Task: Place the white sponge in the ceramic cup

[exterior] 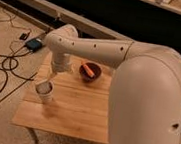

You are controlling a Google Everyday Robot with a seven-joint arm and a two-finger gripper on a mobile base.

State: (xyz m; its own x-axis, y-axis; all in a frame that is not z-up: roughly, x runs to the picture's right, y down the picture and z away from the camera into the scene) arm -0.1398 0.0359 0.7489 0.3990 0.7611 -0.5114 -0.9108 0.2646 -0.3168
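The ceramic cup (pixel 45 90) is small, off-white and round, and it stands upright on the left part of the wooden table (pixel 78 110). Its mouth looks filled with something pale; I cannot tell whether that is the white sponge. No white sponge shows anywhere else on the table. My gripper (pixel 51 77) hangs down from the wrist just above the cup's rim, slightly to its right. The big white arm reaches in from the right and hides the table's right side.
A dark reddish bowl (pixel 90 72) holding an orange piece (pixel 89 69) stands behind and to the right of the cup. A dark slab-like device (pixel 35 44) lies beyond the table's far left corner. Cables (pixel 4 67) run over the floor on the left.
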